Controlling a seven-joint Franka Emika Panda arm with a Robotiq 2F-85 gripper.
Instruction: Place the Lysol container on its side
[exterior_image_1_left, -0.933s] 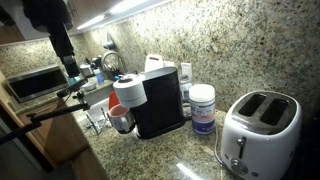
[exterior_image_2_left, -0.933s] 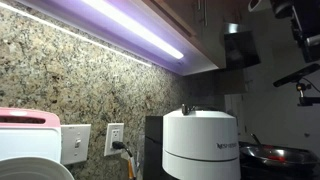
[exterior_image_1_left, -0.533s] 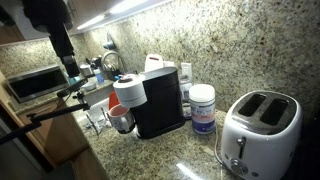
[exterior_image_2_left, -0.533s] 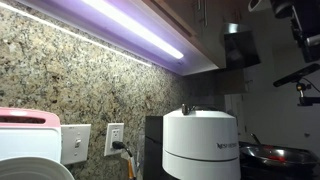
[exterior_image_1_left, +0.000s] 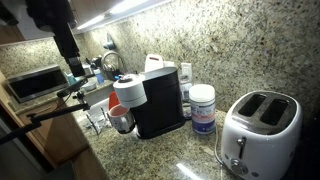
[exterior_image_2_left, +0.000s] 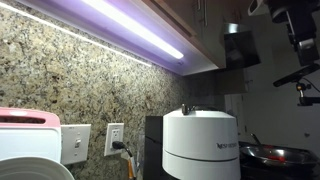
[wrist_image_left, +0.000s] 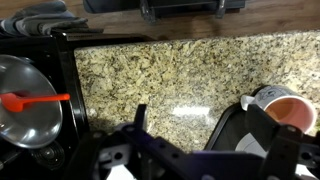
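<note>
The Lysol container (exterior_image_1_left: 202, 108) stands upright right of centre, between coffee machine (exterior_image_1_left: 158, 100) and toaster (exterior_image_1_left: 258, 130). The gripper (exterior_image_1_left: 75, 72), upper left, seems spread.

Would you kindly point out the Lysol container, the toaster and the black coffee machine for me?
Lysol container (exterior_image_1_left: 203, 112): in an exterior view, on its blue-purple label.
toaster (exterior_image_1_left: 258, 135): in an exterior view, on its white side wall.
coffee machine (exterior_image_1_left: 160, 105): in an exterior view, on its black front.
</note>
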